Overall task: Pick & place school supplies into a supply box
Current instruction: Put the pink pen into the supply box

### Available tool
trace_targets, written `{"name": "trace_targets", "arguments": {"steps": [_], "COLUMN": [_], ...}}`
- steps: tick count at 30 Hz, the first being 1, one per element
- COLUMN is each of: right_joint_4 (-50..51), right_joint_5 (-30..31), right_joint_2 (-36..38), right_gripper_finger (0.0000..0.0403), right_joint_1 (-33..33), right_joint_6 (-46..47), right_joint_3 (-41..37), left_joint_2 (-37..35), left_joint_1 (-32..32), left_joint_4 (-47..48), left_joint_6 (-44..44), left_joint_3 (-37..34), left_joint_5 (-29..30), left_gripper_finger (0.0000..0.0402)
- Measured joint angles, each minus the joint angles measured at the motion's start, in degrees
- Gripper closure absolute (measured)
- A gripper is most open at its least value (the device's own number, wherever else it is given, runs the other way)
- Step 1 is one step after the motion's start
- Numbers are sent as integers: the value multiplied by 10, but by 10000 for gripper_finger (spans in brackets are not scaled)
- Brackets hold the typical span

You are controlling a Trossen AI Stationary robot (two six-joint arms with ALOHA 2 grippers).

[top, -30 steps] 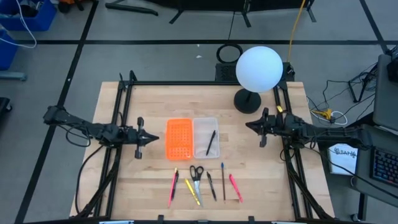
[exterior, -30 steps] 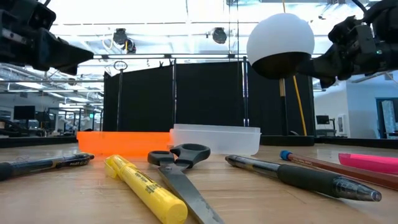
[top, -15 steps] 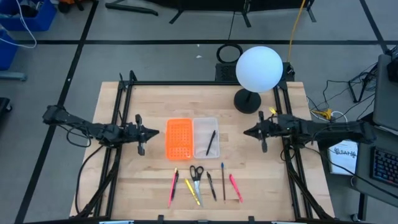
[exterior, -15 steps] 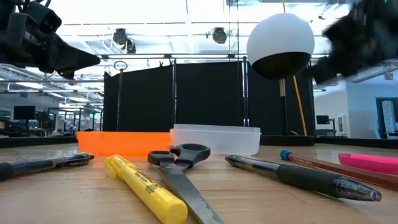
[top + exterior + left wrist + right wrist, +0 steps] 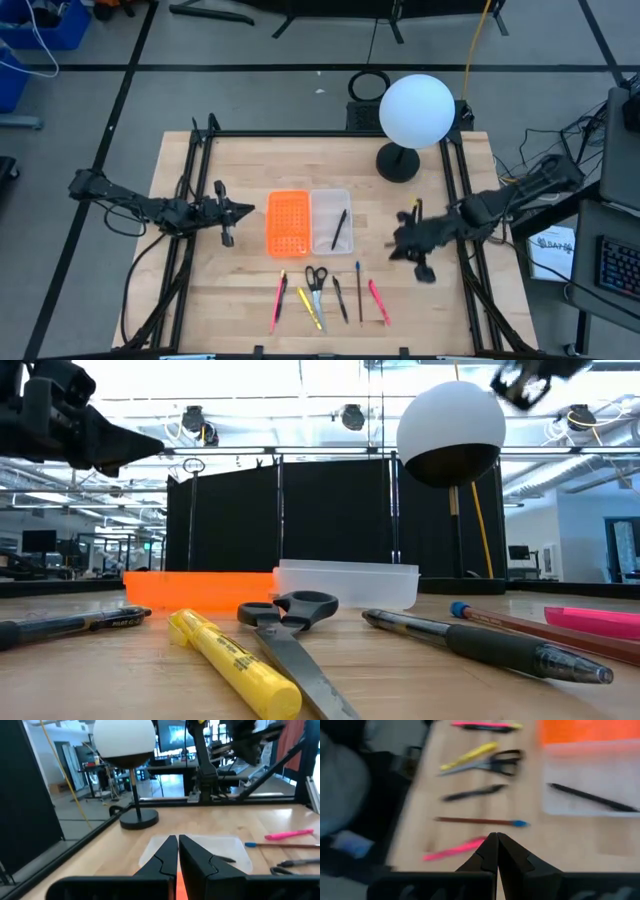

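Observation:
The clear supply box (image 5: 331,220) lies mid-table with one black pen (image 5: 340,229) in it. Near the front edge lie a pink pen (image 5: 279,298), a yellow highlighter (image 5: 309,308), the scissors (image 5: 316,285), a black pen (image 5: 340,298), a blue-tipped pencil (image 5: 359,290) and a pink highlighter (image 5: 377,300). My right gripper (image 5: 393,246) hovers shut, right of the box and above the pencil's far end; its wrist view shows the fingers (image 5: 496,840) closed over the pink highlighter (image 5: 455,849). My left gripper (image 5: 245,209) waits shut, left of the orange piece.
An orange perforated piece (image 5: 287,222) lies against the box's left side. A lamp with a white globe (image 5: 417,110) stands on its black base (image 5: 398,161) at the far right. Black frame rails run along the table's left and right edges.
My right gripper has swung toward the near edge, tipping down toward the row of pens; it is blurred with motion. My left gripper has crept a little toward the orange piece. Nothing on the table has moved.

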State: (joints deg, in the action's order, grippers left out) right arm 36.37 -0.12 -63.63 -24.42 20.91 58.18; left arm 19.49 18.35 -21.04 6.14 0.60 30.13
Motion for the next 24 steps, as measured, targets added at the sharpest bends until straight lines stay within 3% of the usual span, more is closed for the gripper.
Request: {"name": "trace_targets", "arguments": {"steps": [7, 12, 18, 24], "right_joint_4": [163, 140, 138, 64], "right_joint_5": [-44, -91, -15, 59], "right_joint_2": [-142, -206, -260, -296], "right_gripper_finger": [403, 403, 403, 382], "right_joint_1": [-95, -136, -161, -168], "right_joint_6": [228, 414, 542, 527], "right_joint_3": [159, 175, 175, 175], "left_joint_2": [0, 0, 0, 0], "left_joint_1": [0, 0, 0, 0], "left_joint_4": [-46, -57, -58, -64], "left_joint_6": [31, 25, 19, -13], "left_joint_3": [0, 0, 0, 0], "left_joint_5": [0, 0, -1, -1], "left_gripper_finger": [376, 376, 376, 376]}}
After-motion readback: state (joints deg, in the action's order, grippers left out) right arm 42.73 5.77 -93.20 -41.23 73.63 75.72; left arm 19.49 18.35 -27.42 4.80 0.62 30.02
